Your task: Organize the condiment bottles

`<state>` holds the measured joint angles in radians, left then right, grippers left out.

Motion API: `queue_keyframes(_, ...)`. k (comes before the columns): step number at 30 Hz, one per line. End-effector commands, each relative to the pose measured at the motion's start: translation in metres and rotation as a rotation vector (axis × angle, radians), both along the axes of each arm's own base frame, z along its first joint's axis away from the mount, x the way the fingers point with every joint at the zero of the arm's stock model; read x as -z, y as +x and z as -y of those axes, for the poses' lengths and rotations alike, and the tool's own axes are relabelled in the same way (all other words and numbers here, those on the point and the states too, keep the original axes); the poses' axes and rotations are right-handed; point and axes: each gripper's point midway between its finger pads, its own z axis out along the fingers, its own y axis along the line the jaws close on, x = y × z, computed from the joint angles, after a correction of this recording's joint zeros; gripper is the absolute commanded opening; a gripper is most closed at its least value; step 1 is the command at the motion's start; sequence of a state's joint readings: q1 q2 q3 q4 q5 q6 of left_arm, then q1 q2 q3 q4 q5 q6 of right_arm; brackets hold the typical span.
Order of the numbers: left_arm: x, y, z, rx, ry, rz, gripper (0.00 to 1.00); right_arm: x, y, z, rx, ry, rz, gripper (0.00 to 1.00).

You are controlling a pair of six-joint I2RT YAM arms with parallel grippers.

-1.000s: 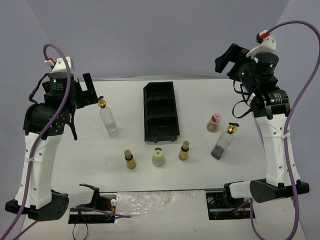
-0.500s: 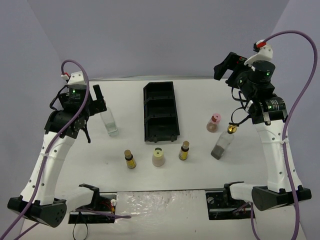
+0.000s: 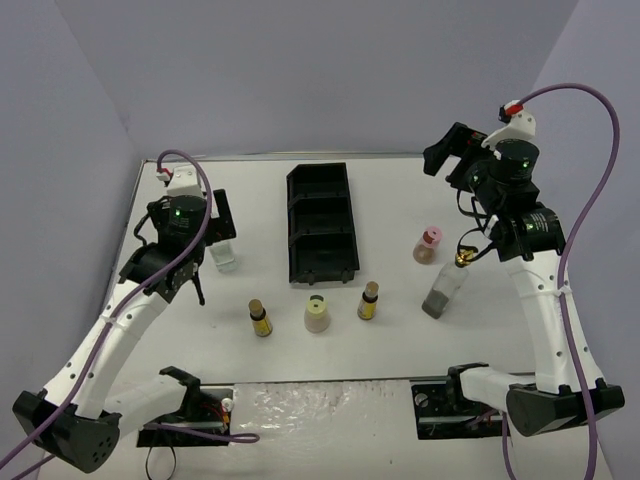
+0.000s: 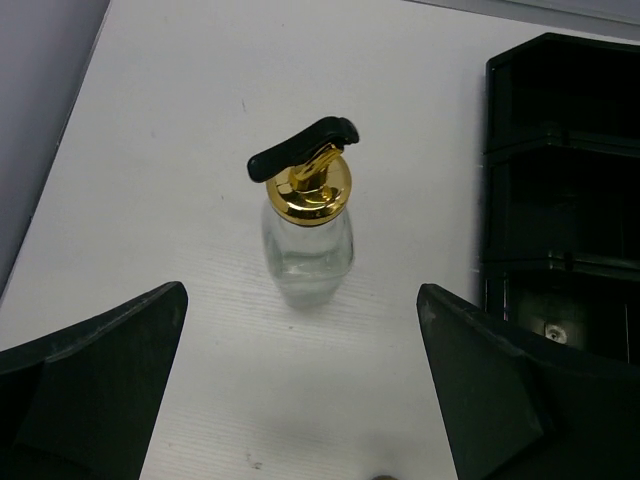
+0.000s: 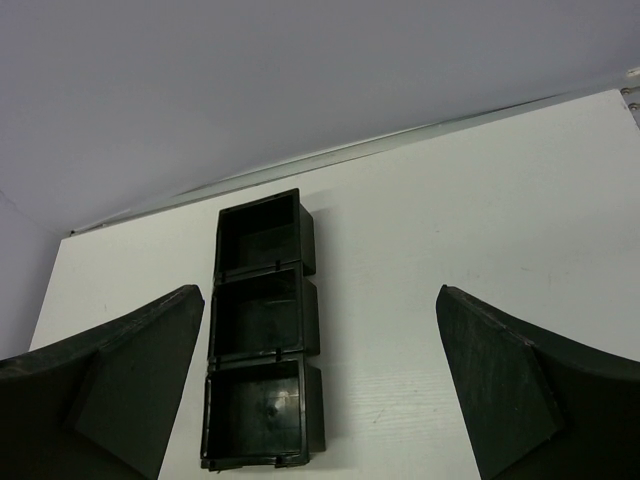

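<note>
A tall clear bottle with a gold pourer top (image 4: 308, 215) stands upright left of the black tray. My left gripper (image 4: 301, 290) is open and hovers over it, hiding its top in the top view (image 3: 226, 257). The second tall clear bottle (image 3: 444, 286) stands at the right, with the pink-capped bottle (image 3: 427, 245) behind it. Two short amber bottles (image 3: 261, 318) (image 3: 368, 300) flank the cream bottle (image 3: 317, 314) in front of the tray. My right gripper (image 3: 447, 152) is open and empty, high above the back right of the table, and faces the tray (image 5: 320, 290).
The black tray (image 3: 294, 225) has three compartments, all showing bare bottoms, and lies lengthwise at the table's middle back; it also shows in the right wrist view (image 5: 311, 300) and at the right edge of the left wrist view (image 4: 488, 150). Purple walls close the back and sides.
My left arm has swung right and forward, bringing its open gripper over the left clear bottle. My right arm has shifted slightly left. No bottle has moved.
</note>
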<state>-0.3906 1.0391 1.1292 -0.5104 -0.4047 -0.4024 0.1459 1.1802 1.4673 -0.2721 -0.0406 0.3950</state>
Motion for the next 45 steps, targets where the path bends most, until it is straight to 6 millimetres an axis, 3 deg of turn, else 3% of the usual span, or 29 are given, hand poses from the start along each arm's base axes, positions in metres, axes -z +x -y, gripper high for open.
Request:
queue_keyframes(1,-0.03,0.019,0.004,-0.03,0.005,0.148,0.97,-0.037,-0.007,0.002,0.011,0.011,0.14,1.0)
queue_keyframes(26,0.037,0.054,-0.004,-0.193,0.11,0.162,0.97,-0.03,-0.028,0.005,0.008,0.006,0.173,1.0)
queue_keyframes(45,0.061,0.076,-0.001,-0.235,0.126,0.187,0.97,-0.022,-0.034,0.005,-0.003,-0.014,0.168,1.0)
